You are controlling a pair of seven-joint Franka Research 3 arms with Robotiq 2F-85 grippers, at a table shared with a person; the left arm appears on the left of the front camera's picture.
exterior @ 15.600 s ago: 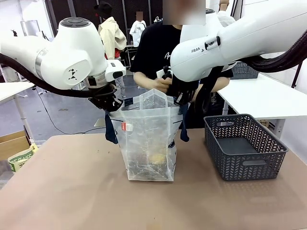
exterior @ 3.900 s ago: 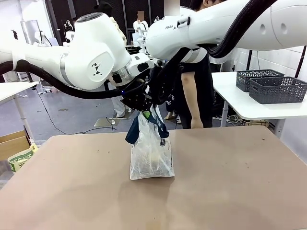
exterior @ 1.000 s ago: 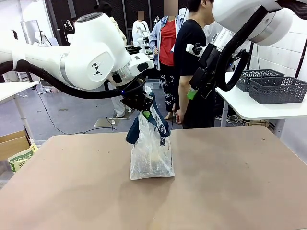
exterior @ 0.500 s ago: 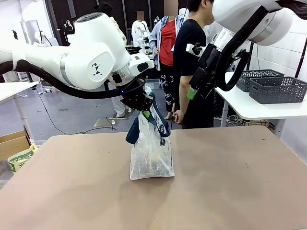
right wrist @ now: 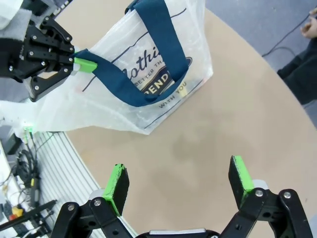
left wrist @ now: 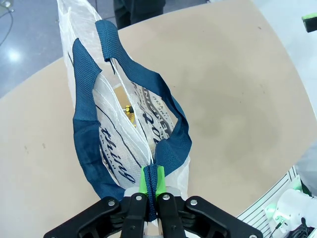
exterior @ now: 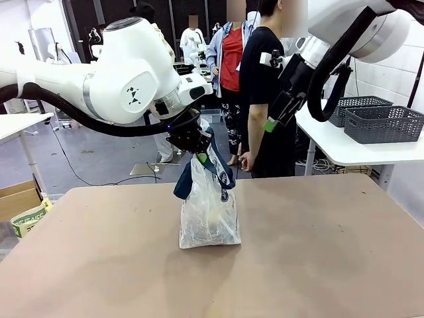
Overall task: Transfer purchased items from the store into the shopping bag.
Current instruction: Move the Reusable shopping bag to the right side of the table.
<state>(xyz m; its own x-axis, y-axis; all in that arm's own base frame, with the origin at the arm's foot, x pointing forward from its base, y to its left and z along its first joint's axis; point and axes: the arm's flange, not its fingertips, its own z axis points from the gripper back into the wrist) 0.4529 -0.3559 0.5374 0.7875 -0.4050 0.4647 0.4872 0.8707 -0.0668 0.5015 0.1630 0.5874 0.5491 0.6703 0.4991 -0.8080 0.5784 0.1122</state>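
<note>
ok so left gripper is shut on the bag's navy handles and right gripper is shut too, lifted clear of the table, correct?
Not quite. The right gripper is open: the right wrist view shows its green pads standing wide apart with nothing between them. The rest holds: the left gripper is shut on the navy handles of the shopping bag.

Brown table (exterior: pixel 318 265); shopping bag (exterior: pixel 209 212) standing near centre.

Translucent whitish shopping bag (exterior: pixel 209 212) upright on the table, navy handles gathered directly beneath the left gripper (exterior: pixel 201 157), yellow items (left wrist: pixel 130 115) dimly inside.
</note>
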